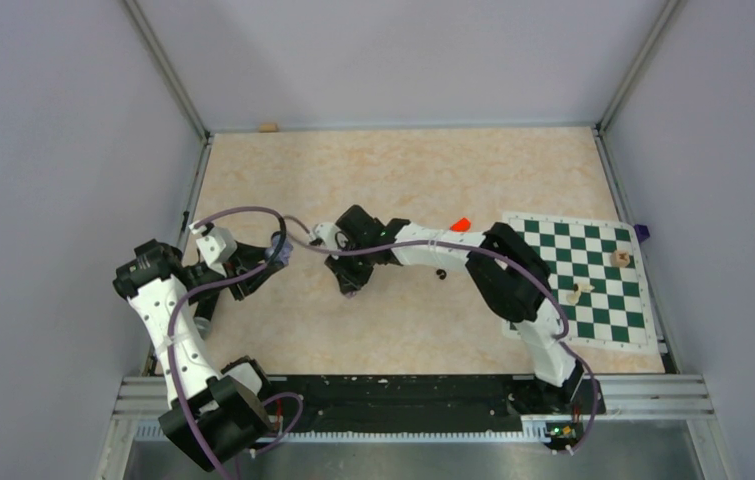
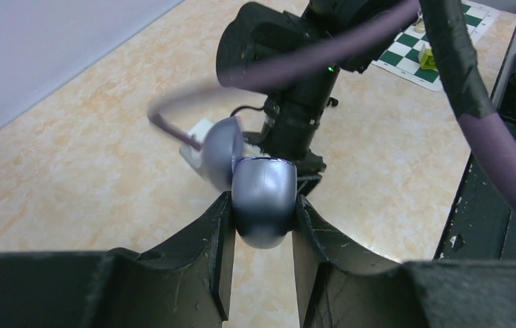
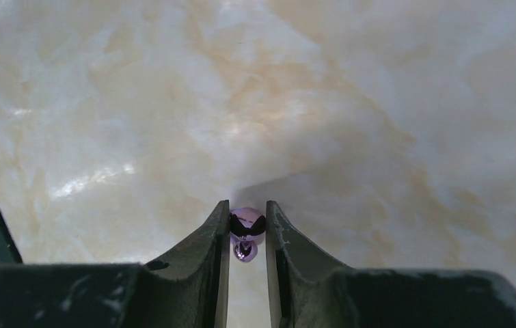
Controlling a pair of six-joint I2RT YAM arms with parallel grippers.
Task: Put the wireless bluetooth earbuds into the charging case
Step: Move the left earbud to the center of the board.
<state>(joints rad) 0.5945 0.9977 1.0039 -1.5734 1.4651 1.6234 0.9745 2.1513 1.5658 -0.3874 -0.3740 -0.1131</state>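
My left gripper (image 2: pixel 262 208) is shut on the lilac charging case (image 2: pixel 263 191) and holds it above the table, with its lid (image 2: pixel 221 152) open to the left. In the top view this gripper (image 1: pixel 271 256) is at the left of the table. My right gripper (image 3: pixel 247 206) is shut on a lilac earbud (image 3: pixel 247 232), held between the fingertips just above the table. In the top view it (image 1: pixel 349 281) points down near the table's middle, to the right of the case. A black earbud (image 1: pixel 440 272) lies on the table beside the right arm. The other earbuds are out of view.
A small red block (image 1: pixel 461 224) lies behind the right arm. A green-and-white chessboard mat (image 1: pixel 593 255) with a few wooden pieces (image 1: pixel 620 258) covers the right side. A wooden block (image 1: pixel 269 127) sits at the far edge. Walls enclose the table.
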